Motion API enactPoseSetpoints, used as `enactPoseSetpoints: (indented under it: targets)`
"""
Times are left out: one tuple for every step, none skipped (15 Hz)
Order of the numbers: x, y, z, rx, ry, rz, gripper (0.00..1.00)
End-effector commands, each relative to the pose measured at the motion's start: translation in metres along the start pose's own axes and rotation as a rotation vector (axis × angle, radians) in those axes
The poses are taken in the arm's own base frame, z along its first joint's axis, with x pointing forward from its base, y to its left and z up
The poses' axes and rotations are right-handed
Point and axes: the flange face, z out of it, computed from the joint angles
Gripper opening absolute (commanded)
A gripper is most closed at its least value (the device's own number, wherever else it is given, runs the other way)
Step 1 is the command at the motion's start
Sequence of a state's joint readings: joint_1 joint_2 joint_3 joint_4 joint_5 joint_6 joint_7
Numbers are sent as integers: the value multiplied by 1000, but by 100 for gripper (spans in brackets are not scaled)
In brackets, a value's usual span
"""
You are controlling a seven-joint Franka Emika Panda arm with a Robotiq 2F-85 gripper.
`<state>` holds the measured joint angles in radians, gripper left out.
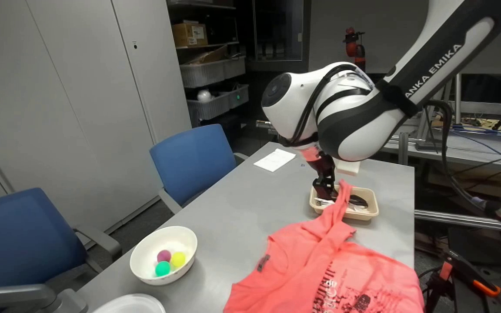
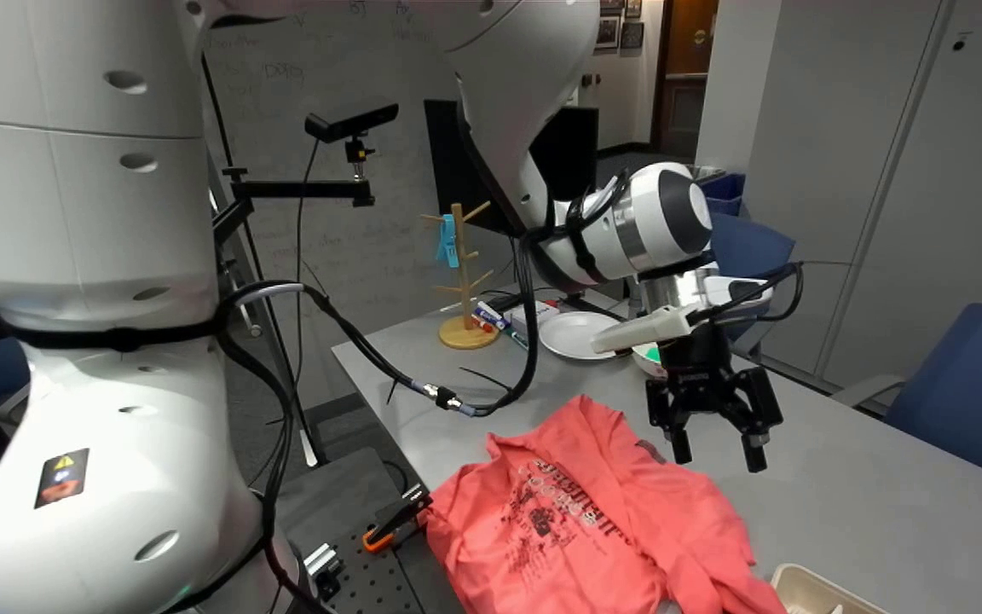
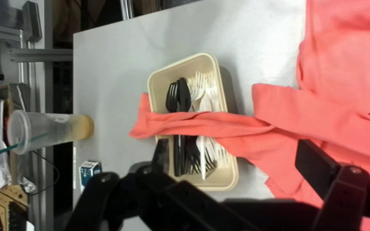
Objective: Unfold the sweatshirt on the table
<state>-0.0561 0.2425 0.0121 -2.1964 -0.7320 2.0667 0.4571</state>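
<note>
Bare table [image 1: 237,213] offers passage between 2 obstacles: the bowl [image 1: 170,238] and cutlery tray [image 1: 362,215].

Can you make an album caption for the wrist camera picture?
Part of the coral sweatshirt lies across a tan container of cutlery, with the open gripper in the foreground.

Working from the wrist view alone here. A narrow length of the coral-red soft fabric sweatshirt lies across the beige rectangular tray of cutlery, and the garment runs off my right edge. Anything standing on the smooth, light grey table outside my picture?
Observer: Yes, in an exterior view a round white bowl stands on the table, with a purple ball, a yellow ball and a green ball in it.
Operator: And what shows on the sweatshirt beyond my frame?
Observer: In both exterior views, a blotchy dark printed picture faces up next to rows of dark and white lettering.
</note>
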Motion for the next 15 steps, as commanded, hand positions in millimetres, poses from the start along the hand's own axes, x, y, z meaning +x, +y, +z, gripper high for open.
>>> enactPoseSetpoints:
  targets:
    - [-1,-5,3,8,5,-21,100]
    - [-1,-7,6,12,6,-31,100]
    - [-1,-7,6,13,6,-35,100]
    - [-1,-7,6,13,7,-37,100]
    - [2,-10,8,19,37,-70,100]
    - [5,-14,9,33,72,-106,98]
    - [9,-19,8,59,123,-145,95]
    - [13,-24,7,83,168,-176,95]
    - [18,-27,8,118,208,-200,94]
    - [22,-29,11,158,242,-223,95]
    - [24,-33,15,191,273,-254,94]
    - [24,-37,21,218,298,-293,95]
    - [24,-40,26,246,322,-331,95]
    - [22,-43,32,272,344,-369,95]
    - [20,-46,39,301,366,-405,95]
